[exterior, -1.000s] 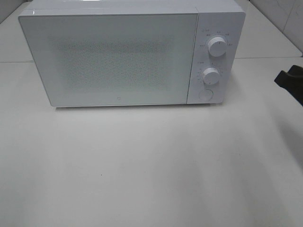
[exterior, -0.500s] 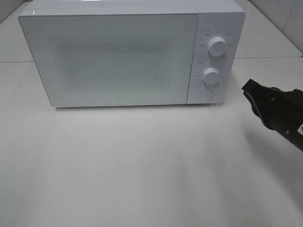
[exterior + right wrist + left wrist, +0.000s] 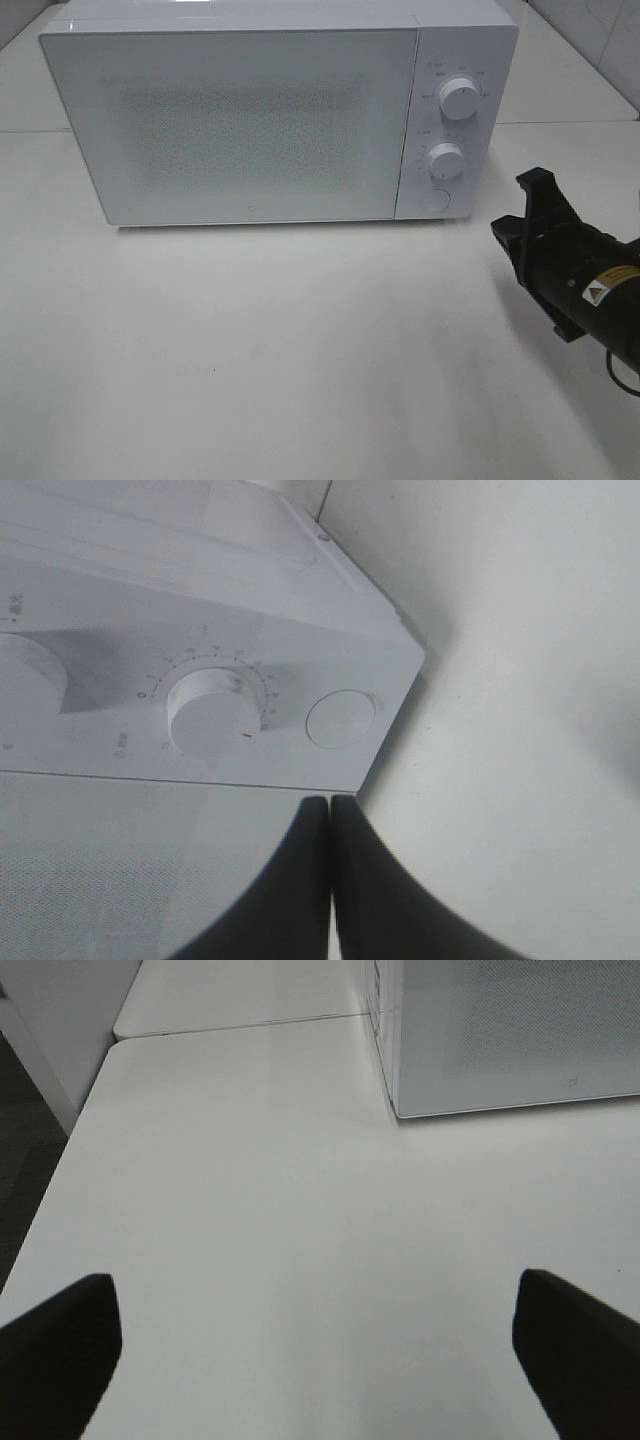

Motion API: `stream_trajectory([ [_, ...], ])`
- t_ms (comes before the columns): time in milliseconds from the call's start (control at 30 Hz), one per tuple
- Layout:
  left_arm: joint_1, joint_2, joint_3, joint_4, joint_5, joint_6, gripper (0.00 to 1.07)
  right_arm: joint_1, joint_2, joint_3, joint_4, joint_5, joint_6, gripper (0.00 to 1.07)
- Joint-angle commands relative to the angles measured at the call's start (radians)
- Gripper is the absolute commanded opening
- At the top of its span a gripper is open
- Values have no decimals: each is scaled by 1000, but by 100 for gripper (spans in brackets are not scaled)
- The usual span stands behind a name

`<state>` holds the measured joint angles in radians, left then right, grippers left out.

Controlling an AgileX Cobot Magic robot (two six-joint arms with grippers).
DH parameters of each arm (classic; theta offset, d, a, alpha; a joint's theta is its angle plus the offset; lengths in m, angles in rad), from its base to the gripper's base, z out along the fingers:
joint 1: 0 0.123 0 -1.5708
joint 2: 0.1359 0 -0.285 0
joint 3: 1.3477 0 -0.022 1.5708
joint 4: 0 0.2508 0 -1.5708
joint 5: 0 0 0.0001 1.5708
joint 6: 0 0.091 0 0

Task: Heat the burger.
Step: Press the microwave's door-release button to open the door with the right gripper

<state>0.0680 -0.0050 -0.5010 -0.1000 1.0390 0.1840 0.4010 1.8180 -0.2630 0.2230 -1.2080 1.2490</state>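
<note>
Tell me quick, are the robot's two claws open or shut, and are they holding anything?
Left gripper: open, holding nothing.
Right gripper: shut, holding nothing.

Soft, even light from above leaves my high view pale and grainy. The white box-shaped microwave oven (image 3: 250, 120) casts a faint shadow along its front onto the white surface (image 3: 300, 350). In both wrist views my jaws are black, soft-edged silhouettes.
</note>
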Motion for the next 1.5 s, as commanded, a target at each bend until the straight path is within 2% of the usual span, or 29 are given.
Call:
stream_trajectory([
  [33,0,-21,3,-6,-3,-2,101,35,32,-59,39,-34,76,0],
  [233,0,-21,3,-6,-3,-2,101,37,106,-151,37,37,168,0],
  [700,0,-21,3,-6,-3,-2,101,37,199,-345,95,205,161,0],
  [1267,0,-21,3,-6,-3,-3,101,21,264,-457,141,259,109,0],
  [1500,0,-21,3,-6,-3,-3,101,19,276,-467,142,277,115,0],
])
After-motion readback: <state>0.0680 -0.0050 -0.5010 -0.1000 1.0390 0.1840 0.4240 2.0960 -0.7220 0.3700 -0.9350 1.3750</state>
